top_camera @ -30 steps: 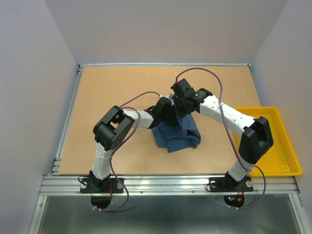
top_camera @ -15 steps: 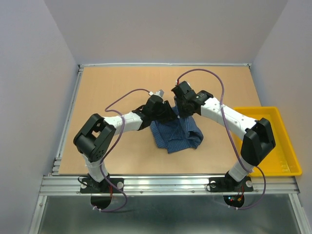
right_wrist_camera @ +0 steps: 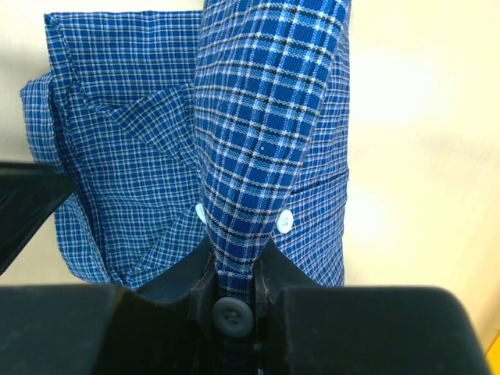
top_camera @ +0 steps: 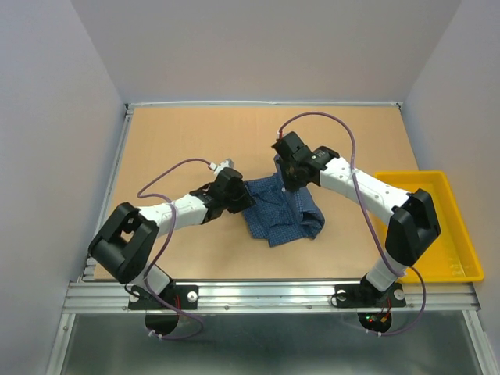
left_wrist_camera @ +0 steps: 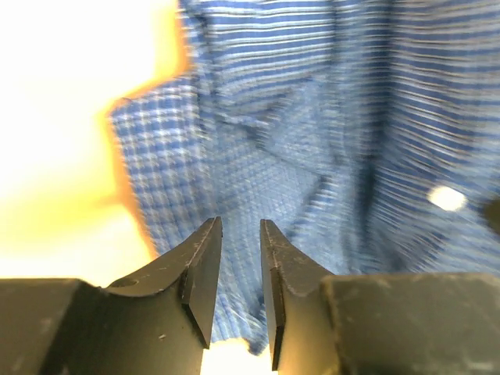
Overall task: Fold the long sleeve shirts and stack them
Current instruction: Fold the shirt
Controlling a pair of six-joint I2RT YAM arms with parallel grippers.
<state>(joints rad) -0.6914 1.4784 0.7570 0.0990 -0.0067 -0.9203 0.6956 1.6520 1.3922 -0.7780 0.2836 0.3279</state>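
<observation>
One blue checked long sleeve shirt (top_camera: 281,215) lies partly folded in the middle of the table. My right gripper (top_camera: 289,173) is at its far edge, shut on a raised strip of checked cloth (right_wrist_camera: 258,117). A dark button sits between the jaws, and the rest of the shirt (right_wrist_camera: 125,117) lies flat below. My left gripper (top_camera: 242,197) is low at the shirt's left edge. Its jaws (left_wrist_camera: 241,223) stand a narrow gap apart over the blurred blue cloth (left_wrist_camera: 312,117), with nothing visibly pinched between them.
A yellow tray (top_camera: 453,234) sits at the table's right edge, beside the right arm's elbow. Bare tan tabletop (top_camera: 180,141) runs left of and behind the shirt. Grey walls close in both sides and the back.
My left arm has drawn back and moved left, moving its gripper from the shirt's far side to its left edge. The shirt's upper left corner has spread leftward. My right gripper keeps its hold.
</observation>
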